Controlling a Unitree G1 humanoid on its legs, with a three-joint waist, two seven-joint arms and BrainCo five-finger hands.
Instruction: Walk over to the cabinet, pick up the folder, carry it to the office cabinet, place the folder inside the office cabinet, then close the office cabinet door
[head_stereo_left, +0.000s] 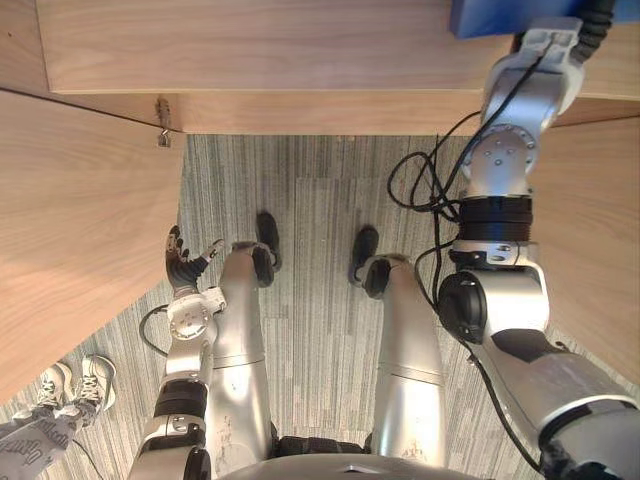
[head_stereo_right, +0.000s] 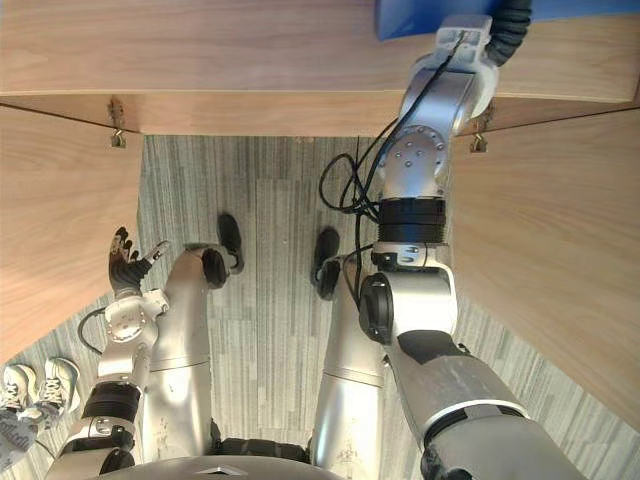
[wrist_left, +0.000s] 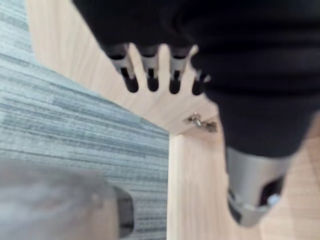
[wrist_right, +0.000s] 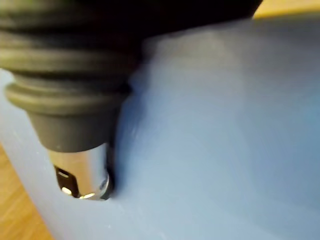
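Grey striped carpet floor (head_stereo_left: 320, 190) ran up to the wooden cabinet (head_stereo_left: 250, 50), its doors swung wide. The blue folder (head_stereo_left: 500, 15) lay on its shelf with the right hand (wrist_right: 82, 170) against it, grip impossible to tell. The left hand (head_stereo_left: 183, 265) hung low, fingers loosely apart. Sliding the folder flat and fully inside before letting go would likely serve best.

Non-task items in view: floor covering and a person's footwear.

A grey carpet (head_stereo_left: 320, 200) is covering the floor through the middle of both head views, its fine stripes all running in the same direction. A pair of white sneakers (head_stereo_left: 75, 385) is standing on this carpet at the lower left corner, the two shoes sitting side by side and close together. A light printed trouser leg (head_stereo_left: 30, 440) of the person wearing them is coming in from that corner, just beside the shoes.
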